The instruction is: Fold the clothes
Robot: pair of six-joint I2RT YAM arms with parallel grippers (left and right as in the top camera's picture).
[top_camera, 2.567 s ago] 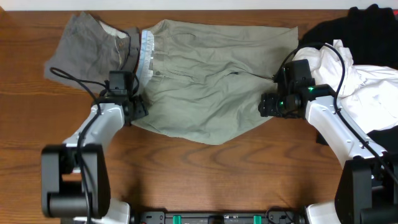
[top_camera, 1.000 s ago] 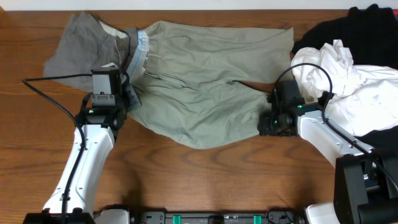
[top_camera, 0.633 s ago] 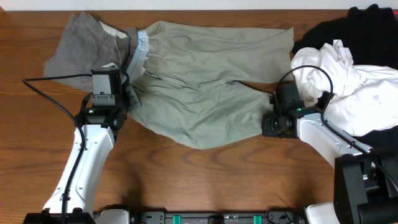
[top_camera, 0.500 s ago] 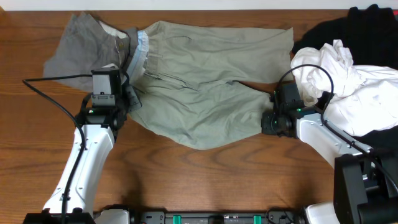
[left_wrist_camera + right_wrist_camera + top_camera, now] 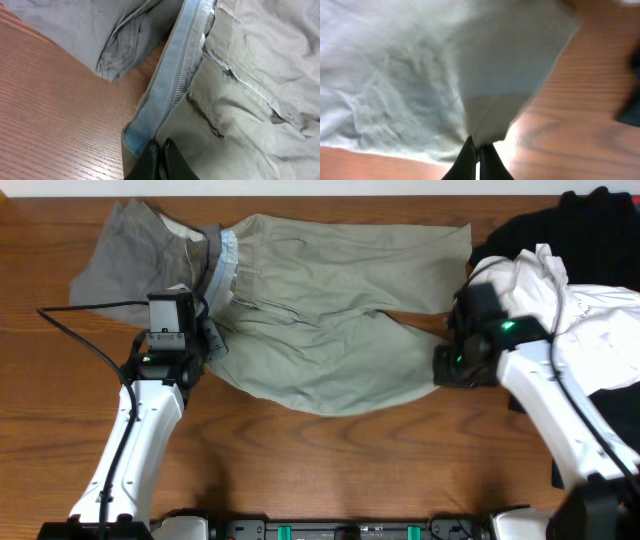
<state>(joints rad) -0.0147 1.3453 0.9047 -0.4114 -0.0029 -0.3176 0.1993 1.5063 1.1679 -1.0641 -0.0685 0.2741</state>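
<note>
At the far left the grey shorts (image 5: 140,250) lay crumpled on the tabletop (image 5: 330,470), their edge touching the waist end of the khaki shorts (image 5: 330,310); they looked set aside, not part of the fold.

Just beside them, the left pincer (image 5: 161,150) was closed on the lower end of the ribbed waistband (image 5: 170,90), its fingers pinched together with the cloth edge between them. Gripping there probably served to hold up the waist end of the near side.

The khaki shorts lay spread across the middle of the tabletop, their near side held up between the two pincers, waist to the left and both legs running right, with a dark gap of wood between the legs.

At the near leg's end the right pincer (image 5: 476,150) was clamped on the hem (image 5: 490,120). In the blurred wrist view the corner hung from the fingertips, raised off the wood. Holding that corner looked like the start of carrying the leg over, either onto the far leg or toward the waist.

To the right, the white shirt (image 5: 580,310) and a black garment (image 5: 590,210) were heaped close behind that arm, near enough to snag it.
</note>
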